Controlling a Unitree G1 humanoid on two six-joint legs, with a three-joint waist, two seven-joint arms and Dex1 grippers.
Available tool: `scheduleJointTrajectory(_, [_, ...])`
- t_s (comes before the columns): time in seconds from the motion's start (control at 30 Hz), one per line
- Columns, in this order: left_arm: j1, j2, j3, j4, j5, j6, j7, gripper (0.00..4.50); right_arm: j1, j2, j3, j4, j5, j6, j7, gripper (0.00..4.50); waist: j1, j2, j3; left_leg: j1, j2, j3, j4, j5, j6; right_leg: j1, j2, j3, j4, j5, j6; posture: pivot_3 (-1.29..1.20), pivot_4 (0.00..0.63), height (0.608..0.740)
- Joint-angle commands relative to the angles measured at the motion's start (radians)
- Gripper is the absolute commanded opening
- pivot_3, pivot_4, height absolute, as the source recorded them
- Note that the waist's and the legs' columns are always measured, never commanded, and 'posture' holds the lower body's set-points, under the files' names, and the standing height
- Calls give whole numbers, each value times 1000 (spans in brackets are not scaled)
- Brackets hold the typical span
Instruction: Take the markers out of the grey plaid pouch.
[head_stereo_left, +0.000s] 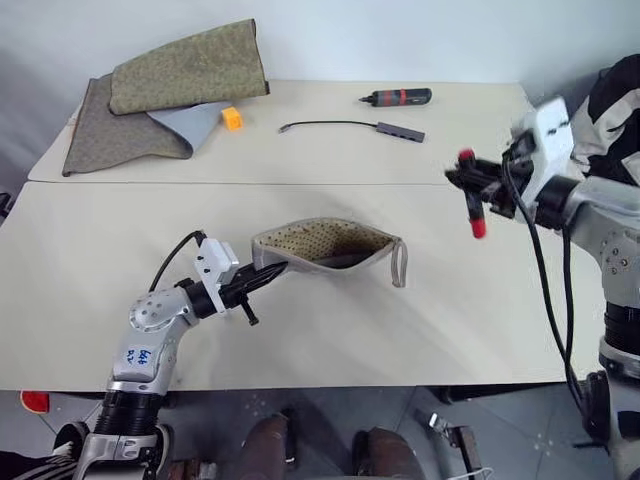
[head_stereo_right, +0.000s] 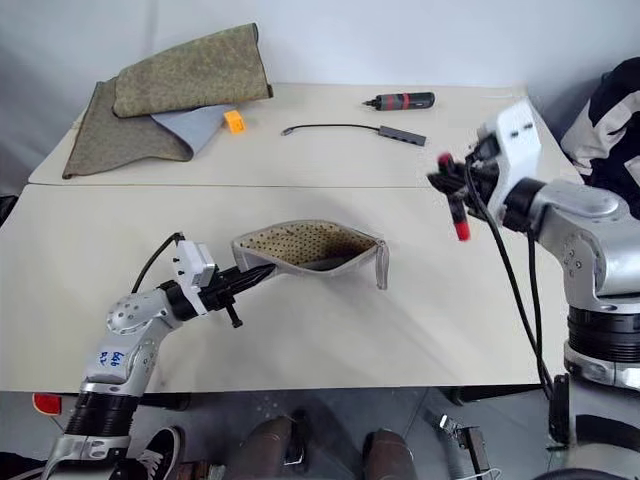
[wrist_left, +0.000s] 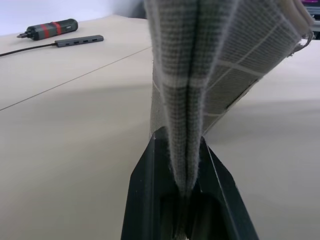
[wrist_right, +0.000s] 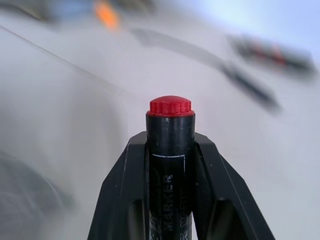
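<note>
Red marker (wrist_right: 170, 150) pinched between the fingers of the right gripper (head_stereo_left: 478, 192), up in the air over the right side of the table (head_stereo_left: 90, 290); black barrel, red ends, "MARKER" printed in white along it. Grey plaid pouch (head_stereo_left: 325, 245) near the table's middle, mouth gaping, dotted lining showing, left corner clamped in the tightly closed left gripper (head_stereo_left: 262, 277). Black-and-red pen-like tool (head_stereo_left: 398, 97) and cable with hub (head_stereo_left: 400, 131) at the far edge.

The two head views are looking forward and down over the pale beige tabletop (head_stereo_left: 420, 320), sharing nearly the whole scene. The left wrist view is sitting close against the grey plaid fabric pouch (wrist_left: 200, 75); the right wrist view is facing along a black, red-capped marker (wrist_right: 170, 150).
</note>
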Motion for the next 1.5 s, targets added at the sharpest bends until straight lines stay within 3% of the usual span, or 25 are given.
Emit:
scheduleJointTrajectory(0.03, [-11,-12,0,-15,-15,-18,-2,0,29,2,-12,21,-28,63,-64,654,-2,0,0,0,1,0,-1,0,0,0,1,0,1,0,0,0,150,740])
scheduleJointTrajectory(0.2, [-12,-21,-3,-25,-16,-18,2,0,117,-30,120,31,-97,47,-35,654,-1,1,0,0,1,1,-1,0,0,0,1,0,0,0,0,0,150,740])
scheduleJointTrajectory(0.33, [-3,-24,-7,-35,-15,-18,3,0,132,1,112,82,-102,10,-29,654,3,1,0,0,0,1,0,1,0,0,0,0,-1,0,0,0,150,740])
scheduleJointTrajectory(0.67, [3,-26,-12,-45,-10,-20,5,0,115,31,108,121,-126,-49,-35,4079,1,1,0,0,1,0,0,1,0,0,1,0,0,0,0,0,150,740])
scheduleJointTrajectory(1.0, [1,-28,-22,-46,-11,-24,2,0,120,33,81,114,-124,-70,-36,4079,2,1,0,0,1,0,0,1,0,0,1,0,-1,0,0,0,150,740])
scheduleJointTrajectory(1.17, [1,-28,-24,-48,-11,-23,2,0,62,56,44,70,-122,-247,-25,4079,1,1,0,0,1,1,0,1,0,0,1,0,-1,0,0,0,150,740])
scheduleJointTrajectory(1.3, [-4,-28,-26,-51,-13,-17,4,0,-4,90,-10,-73,7,-327,89,4079,-2,4,2,0,1,2,-1,1,0,-1,1,1,0,0,0,0,150,740])
scheduleJointTrajectory(1.43, [-39,-34,-54,-66,-5,15,11,0,17,89,79,-334,127,-391,292,4079,4,4,2,1,2,-1,-2,1,0,1,2,0,0,0,0,0,150,740])
scheduleJointTrajectory(1.5, [-54,-37,-57,-63,-1,24,18,0,33,95,115,-380,139,-389,311,3705,5,4,2,0,1,-2,-2,0,0,1,1,-1,0,0,0,0,150,740])
